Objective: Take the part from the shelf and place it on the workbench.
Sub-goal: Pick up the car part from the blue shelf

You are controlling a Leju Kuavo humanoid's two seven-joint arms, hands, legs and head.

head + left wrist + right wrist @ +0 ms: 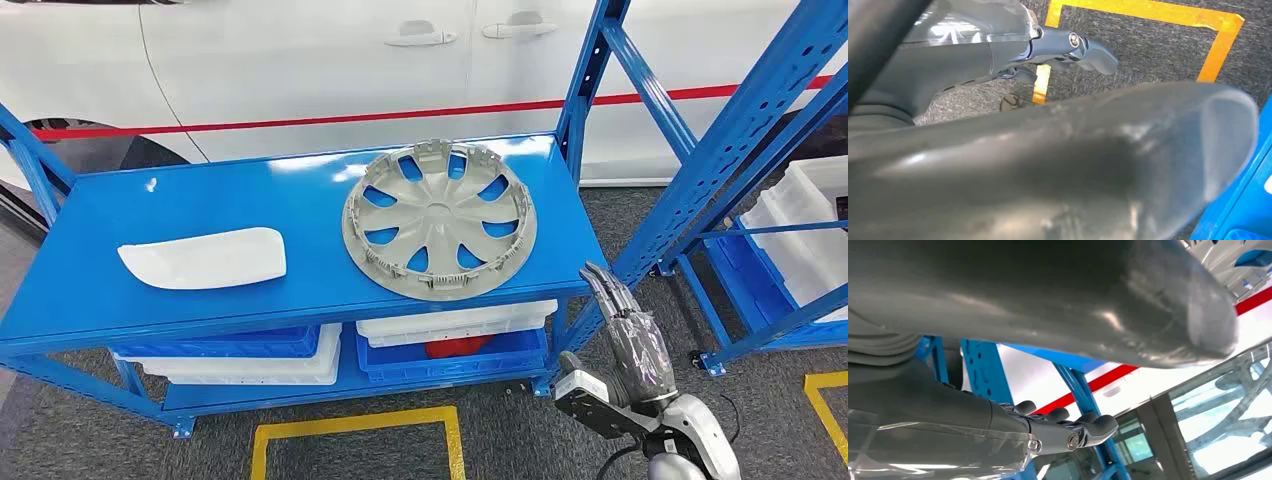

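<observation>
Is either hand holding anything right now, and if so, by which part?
Nothing is held. The right hand is empty beside the shelf, fingers extended; the left hand hangs empty over the floor.

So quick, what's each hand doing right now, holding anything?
Left hand: open, holding nothing, hanging over the floor.
Right hand: open, holding nothing, raised beside the shelf.

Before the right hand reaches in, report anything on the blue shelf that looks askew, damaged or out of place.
Nothing stands out. The grey wheel cover lies flat on the blue shelf, with no visible breakage, and the white panel lies flat well apart from it. The right hand holds nothing, beyond the shelf's front corner.
</observation>
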